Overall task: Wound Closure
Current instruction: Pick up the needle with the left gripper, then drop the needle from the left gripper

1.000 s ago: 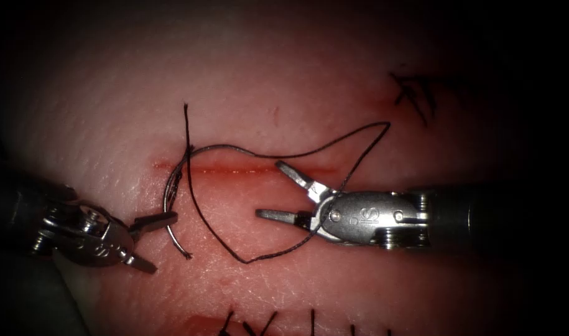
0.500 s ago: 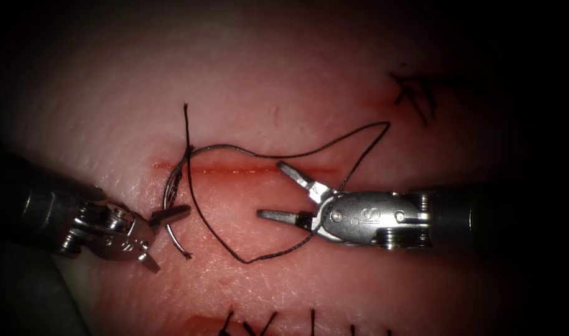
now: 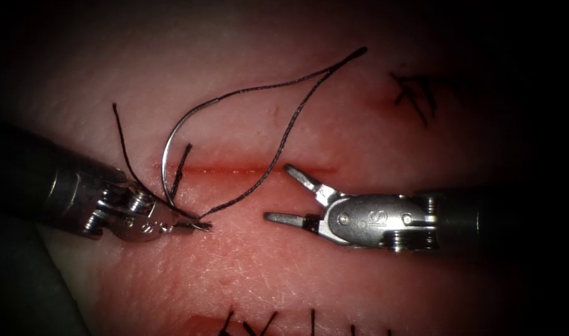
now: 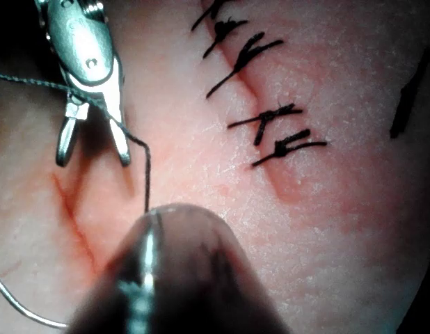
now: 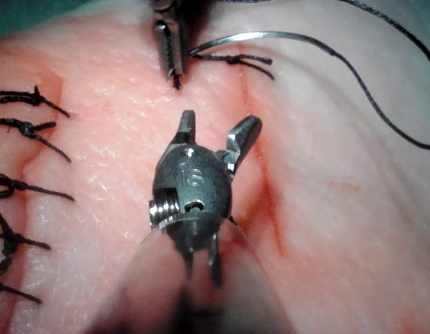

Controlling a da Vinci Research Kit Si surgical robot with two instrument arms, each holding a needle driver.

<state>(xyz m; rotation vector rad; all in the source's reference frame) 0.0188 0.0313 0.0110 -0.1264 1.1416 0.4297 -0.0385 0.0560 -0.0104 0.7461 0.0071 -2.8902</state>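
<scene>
My left tool (image 3: 194, 225) comes in from the left, its jaws shut on the curved needle (image 3: 164, 158) close to the pointed end. The needle arcs up from the jaws over the left end of the cut (image 3: 234, 169) and looks free of the tissue (image 3: 334, 112). Black thread (image 3: 284, 140) runs from its back end to a long loop at the upper right, then back down toward the left jaws. My right tool (image 3: 277, 192) lies right of them, just below the cut, open and holding nothing. In the right wrist view the right jaws (image 5: 220, 120) gape, and the needle (image 5: 257, 35) sticks out of the left tool (image 5: 172, 66).
Two short thread ends (image 3: 124, 146) stand up near the cut's left end. A row of finished stitches (image 3: 265, 323) lies along the lower edge, and more stitches (image 3: 415, 93) at the upper right. In the left wrist view, thread crosses the open right tool (image 4: 92, 160).
The left tool moved right, closed on the needle near its point and shifted it over the skin. The thread loop swung upward. The right tool barely moved.
</scene>
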